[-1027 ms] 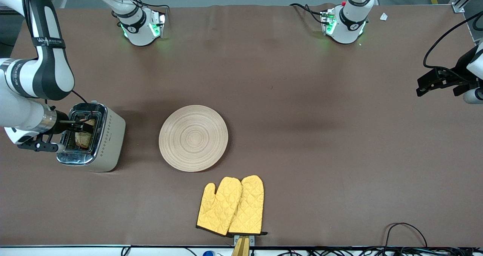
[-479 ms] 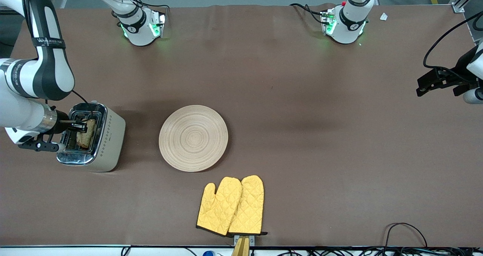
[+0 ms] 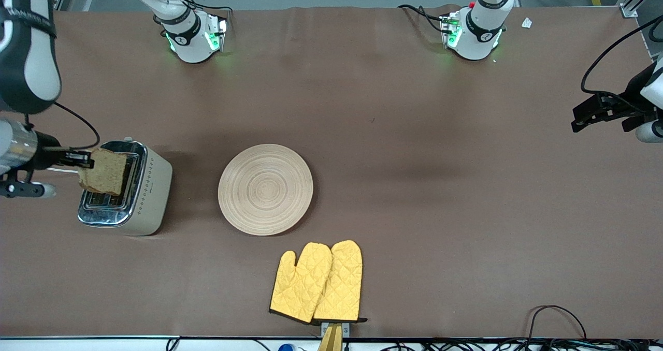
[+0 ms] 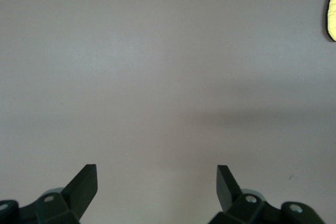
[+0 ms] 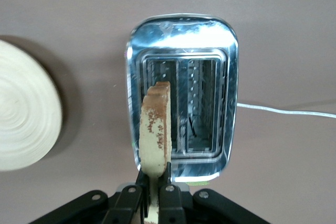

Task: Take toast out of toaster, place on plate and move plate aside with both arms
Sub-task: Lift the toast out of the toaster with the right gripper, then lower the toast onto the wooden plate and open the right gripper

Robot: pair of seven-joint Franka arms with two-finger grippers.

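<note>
My right gripper (image 3: 83, 159) is shut on the toast (image 3: 105, 172), a speckled brown slice held upright in the air over the toaster (image 3: 129, 188). In the right wrist view the toast (image 5: 156, 135) shows edge-on between my fingers (image 5: 167, 190), above the toaster's open slots (image 5: 181, 108). The round pale wooden plate (image 3: 265, 188) lies flat on the table beside the toaster, toward the left arm's end; its rim also shows in the right wrist view (image 5: 26, 114). My left gripper (image 3: 585, 115) is open and empty over the table's edge at the left arm's end, fingertips (image 4: 86, 179) spread wide.
A pair of yellow oven mitts (image 3: 318, 283) lies nearer the front camera than the plate; one edge shows in the left wrist view (image 4: 332, 9). The toaster's white cord (image 5: 283, 111) runs off across the brown table cover. Cables lie along the front table edge.
My right gripper has risen and pulled the toast up out of the toaster slot; the slice now hangs clear above the toaster. The left arm has not moved.
</note>
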